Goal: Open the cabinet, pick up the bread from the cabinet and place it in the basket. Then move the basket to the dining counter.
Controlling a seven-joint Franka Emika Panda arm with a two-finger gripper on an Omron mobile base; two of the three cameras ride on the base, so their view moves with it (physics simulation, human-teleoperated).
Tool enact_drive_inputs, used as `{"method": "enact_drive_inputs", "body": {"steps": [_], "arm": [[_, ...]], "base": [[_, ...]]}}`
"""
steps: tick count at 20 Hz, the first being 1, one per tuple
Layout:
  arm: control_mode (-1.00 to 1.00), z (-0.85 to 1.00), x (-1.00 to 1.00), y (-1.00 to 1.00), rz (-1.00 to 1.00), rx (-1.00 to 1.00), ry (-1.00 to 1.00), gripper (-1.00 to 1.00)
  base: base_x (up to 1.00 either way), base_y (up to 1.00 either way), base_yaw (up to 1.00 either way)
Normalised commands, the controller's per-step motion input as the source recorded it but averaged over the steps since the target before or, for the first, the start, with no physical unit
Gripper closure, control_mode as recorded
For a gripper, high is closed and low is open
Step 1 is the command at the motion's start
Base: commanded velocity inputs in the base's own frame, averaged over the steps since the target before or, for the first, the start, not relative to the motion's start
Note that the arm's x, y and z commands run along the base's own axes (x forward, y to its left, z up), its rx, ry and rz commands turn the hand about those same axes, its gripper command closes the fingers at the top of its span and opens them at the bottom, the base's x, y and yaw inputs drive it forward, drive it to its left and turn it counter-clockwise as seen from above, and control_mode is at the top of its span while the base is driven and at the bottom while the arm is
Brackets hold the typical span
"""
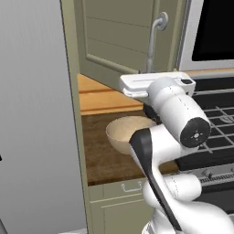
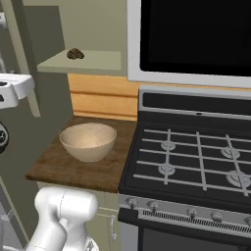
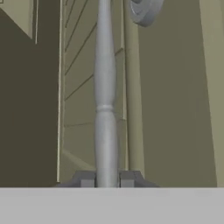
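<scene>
Hand view: the cabinet's silver handle (image 3: 105, 96) is seen running up the middle, with the gripper (image 3: 107, 178) at its lower end. The two dark fingertips (image 3: 86, 179) are set one on each side of the bar and appear to touch it, so the gripper is taken to be clamped on the handle. The panelled green door (image 3: 83, 87) is seen behind the bar.

From the left base view, the door (image 1: 119, 36) is shown swung out from the cabinet, and the handle (image 1: 154, 41) is seen along its edge, just above the white hand. The fingertips are hidden there by the hand itself.

From the right base view, the cabinet (image 2: 88, 29) is seen open, and a small dark brown bread (image 2: 75, 53) is seen lying on its pale shelf (image 2: 98, 62). Below the shelf, the basket (image 2: 88, 140) is seen upright on a short dark wood top (image 2: 59, 169), backed by orange planks (image 2: 103, 100). The basket is seen to hold nothing. A black stove (image 2: 196, 157) with grates is set just right of the wood top, and a microwave (image 2: 191, 39) with a dark window is mounted above it. A green drawer (image 1: 114, 189) with a small silver handle is seen under the wood top.
</scene>
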Motion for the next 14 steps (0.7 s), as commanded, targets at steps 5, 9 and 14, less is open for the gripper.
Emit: {"method": "enact_drive_inputs", "body": {"steps": [5,9,14], "arm": [[-1.0,0.27,-0.68,0.08,0.04,0.0,0.01,-1.0],[-1.0,0.39,-1.0,-0.36,0.0,0.02,0.0,-1.0],[-1.0,0.27,-0.74,-1.0,0.01,0.09,0.08,-1.0]], "base": [[0.0,0.0,0.0],[0.0,0.0,0.0],[0.0,0.0,0.0]]}}
